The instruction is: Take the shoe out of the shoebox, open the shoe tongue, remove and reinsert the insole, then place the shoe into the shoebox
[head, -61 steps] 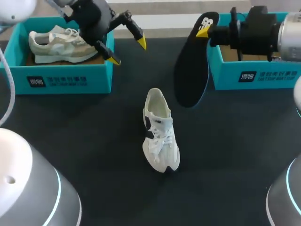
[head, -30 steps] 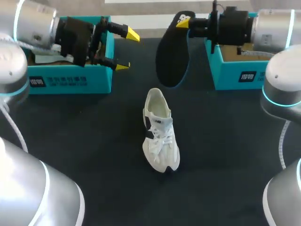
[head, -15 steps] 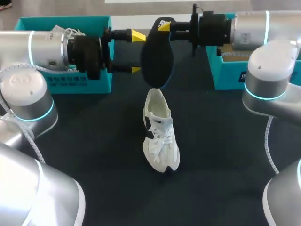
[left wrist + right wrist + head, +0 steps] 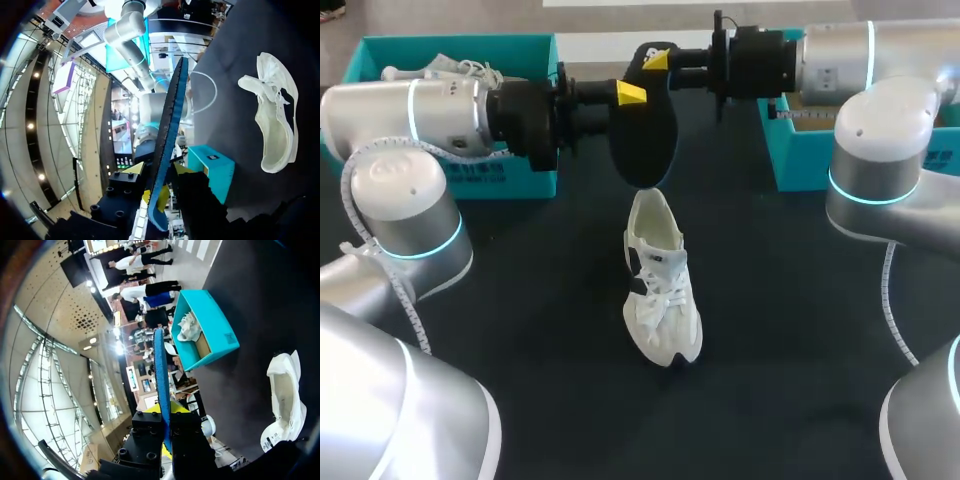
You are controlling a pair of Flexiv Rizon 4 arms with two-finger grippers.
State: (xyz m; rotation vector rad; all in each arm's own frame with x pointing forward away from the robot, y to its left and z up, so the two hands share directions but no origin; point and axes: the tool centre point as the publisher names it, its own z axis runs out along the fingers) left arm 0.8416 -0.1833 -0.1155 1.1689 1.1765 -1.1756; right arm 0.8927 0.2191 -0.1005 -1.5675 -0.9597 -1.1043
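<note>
Beyond shoe (image 4: 660, 290), right pincer (image 4: 655, 60), horizontal, grasps insole (image 4: 645, 150); left pincer (image 4: 631, 96), opposite, straddles it, grip unclear.

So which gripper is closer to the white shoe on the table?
Left. The left gripper is at the middle of the insole, above the shoe; the right gripper holds its upper end, farther.

left arm: swung in from over the left shoebox (image 4: 460, 42) to mid-desk; its pincer (image 4: 630, 95) is now at the insole (image 4: 642, 140).
right arm: its pincer (image 4: 657, 60) carried the gripped insole leftward, away from the right shoebox (image 4: 800, 155).
insole: now hangs over the shoe (image 4: 660, 285) heel.
</note>
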